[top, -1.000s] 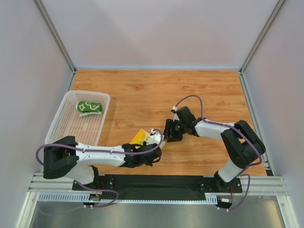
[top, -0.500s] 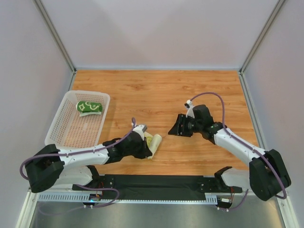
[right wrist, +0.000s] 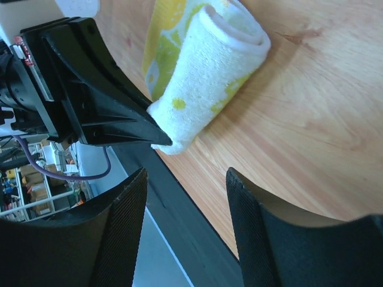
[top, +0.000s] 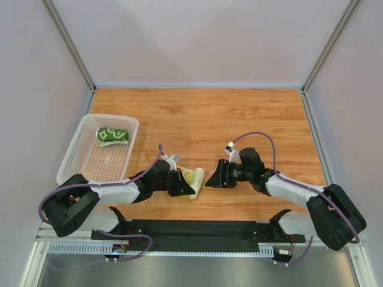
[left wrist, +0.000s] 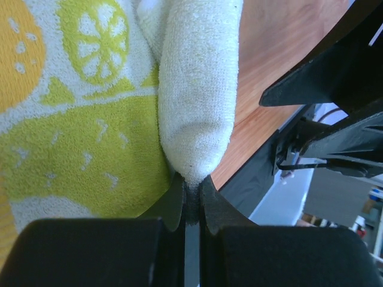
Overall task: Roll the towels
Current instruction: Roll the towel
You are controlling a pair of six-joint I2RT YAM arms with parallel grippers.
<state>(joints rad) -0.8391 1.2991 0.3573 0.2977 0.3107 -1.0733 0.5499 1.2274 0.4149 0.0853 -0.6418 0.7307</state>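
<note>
The left gripper [left wrist: 191, 179] is clamped on a fold of the nubby terry lemon-print towel [top: 194, 179], a soft roll on the wood-grain table [top: 239, 113] near 6 o'clock. The right gripper [top: 214, 175], jaws apart, hovers just at the towel's 3 o'clock.

the lemon-print towel [top: 192, 179], white with yellow and green citrus, is lying partly rolled on the wooden table [top: 239, 113] near its front edge, a flat flap spreading beside the roll. the green towel [top: 112, 135], patterned in white, is sitting rolled at the far end of the white basket [top: 99, 164].
</note>
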